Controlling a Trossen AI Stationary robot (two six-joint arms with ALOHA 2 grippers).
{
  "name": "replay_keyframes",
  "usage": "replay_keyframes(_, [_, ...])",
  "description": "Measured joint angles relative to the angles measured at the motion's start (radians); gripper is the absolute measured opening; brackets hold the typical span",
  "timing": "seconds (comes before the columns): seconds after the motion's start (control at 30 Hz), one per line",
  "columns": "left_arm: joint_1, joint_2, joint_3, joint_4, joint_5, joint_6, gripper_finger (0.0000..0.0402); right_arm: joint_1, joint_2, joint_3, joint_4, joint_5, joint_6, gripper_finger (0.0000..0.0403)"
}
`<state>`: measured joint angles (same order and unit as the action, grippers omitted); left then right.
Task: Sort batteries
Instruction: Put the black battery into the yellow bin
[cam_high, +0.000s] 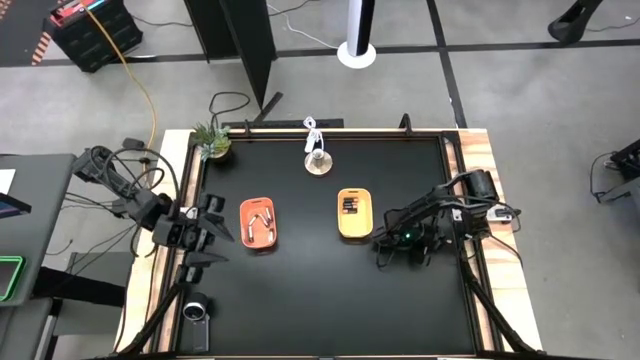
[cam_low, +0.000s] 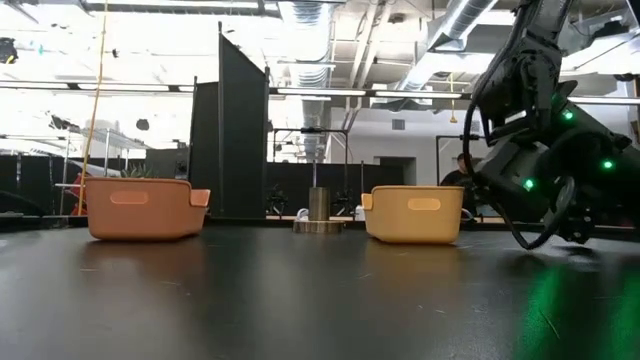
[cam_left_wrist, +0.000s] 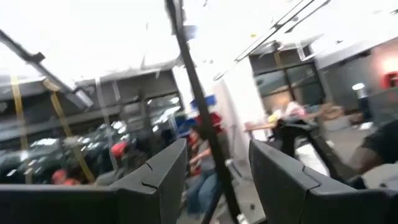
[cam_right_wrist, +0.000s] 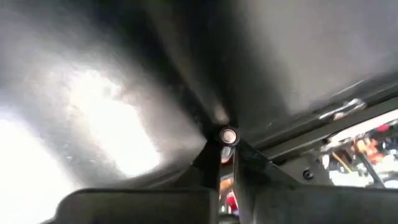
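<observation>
The orange tray (cam_high: 258, 222) (cam_low: 140, 208) holds whitish batteries (cam_high: 262, 220). Dark batteries (cam_high: 350, 206) lie in the yellow tray (cam_high: 354, 226) (cam_low: 415, 213). My right gripper (cam_high: 384, 252) (cam_right_wrist: 227, 148) hangs low over the table by the yellow tray's near right corner, shut on one battery (cam_right_wrist: 228, 135) with a silver end. My left gripper (cam_high: 214, 226) (cam_left_wrist: 217, 168) waits open at the table's left edge beside the orange tray, pointing out into the room. My right gripper pinches the battery's end (cam_right_wrist: 228, 135) between its two fingertips (cam_right_wrist: 249, 155), which close in on it from either side. The battery shows end-on, close to the dark table top. Whether it touches the table I cannot tell.
A small potted plant (cam_high: 212, 140) stands at the far left corner. A metal cylinder on a disc (cam_high: 318, 160) (cam_low: 318, 210) with a white cable stands at the far edge's middle. The wooden rim (cam_high: 480, 200) frames the black top. A camera (cam_high: 195, 310) sits near left.
</observation>
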<state>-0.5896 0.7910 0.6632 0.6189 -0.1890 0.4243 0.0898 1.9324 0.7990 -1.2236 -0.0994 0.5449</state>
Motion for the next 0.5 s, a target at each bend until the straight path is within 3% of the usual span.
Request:
replay_keyframes(0.13, [0.000,0.013,0.000,0.043,0.076,0.007,0.0169,0.016,-0.064,0.007,0.033,0.055,0.019,0.0068])
replay_keyframes(0.3, [0.000,0.034,0.003,0.070,0.096,0.041,0.0169,0.027,-0.191,0.015,0.117,0.091,0.058,0.0113])
replay_keyframes(0.5, [0.000,0.036,0.005,0.110,0.096,0.077,0.0169,0.054,-0.340,0.021,0.345,0.141,0.116,0.0131])
